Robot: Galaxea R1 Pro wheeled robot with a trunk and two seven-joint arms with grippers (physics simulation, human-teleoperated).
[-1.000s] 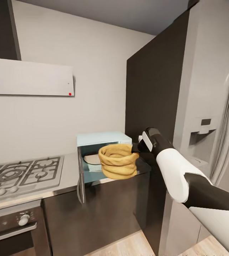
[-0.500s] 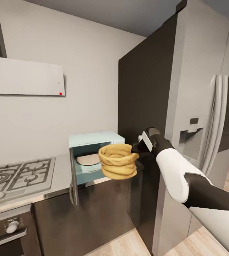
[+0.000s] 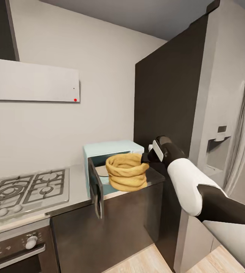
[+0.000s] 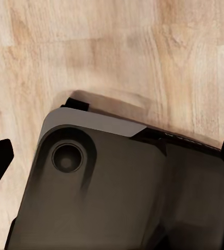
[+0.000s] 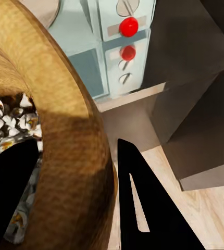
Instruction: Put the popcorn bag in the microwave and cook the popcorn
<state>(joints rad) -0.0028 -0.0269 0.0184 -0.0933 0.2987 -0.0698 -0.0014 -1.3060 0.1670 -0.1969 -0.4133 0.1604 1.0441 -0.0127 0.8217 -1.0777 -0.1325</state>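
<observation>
Popcorn bag: the popcorn bag (image 3: 126, 171) is hanging in the air in front of the open microwave, upright, its rolled rim pinched on the right side; in the right wrist view its tan wall (image 5: 65, 140) is curving between the two dark fingers.
Popcorn: the popcorn (image 5: 8, 125) is sitting inside the sack as pale whitish bits.
Right gripper: the right gripper (image 3: 144, 157) is clamping the bag's rim, one finger inside the sack, the other finger (image 5: 143, 203) outside it.
Microwave: the microwave (image 3: 113, 151) is standing on the countertop just behind the bag, its dark door (image 3: 96, 191) swinging open toward the camera; a pale plate (image 3: 102, 171) is lying inside. Its pale blue panel with two red buttons (image 5: 127, 26) is showing in the right wrist view.
Countertop: the countertop (image 3: 78, 185) is carrying the microwave and, to the left, a gas hob (image 3: 23, 189).
Left gripper: the left gripper (image 4: 112, 156) is pointing down at the wood floor (image 4: 117, 47) over the robot's dark base (image 4: 122, 192); its two tips are showing at opposite edges, spread wide and holding nothing.
Surroundings: a tall grey fridge (image 3: 228, 125) is standing to the right.
</observation>
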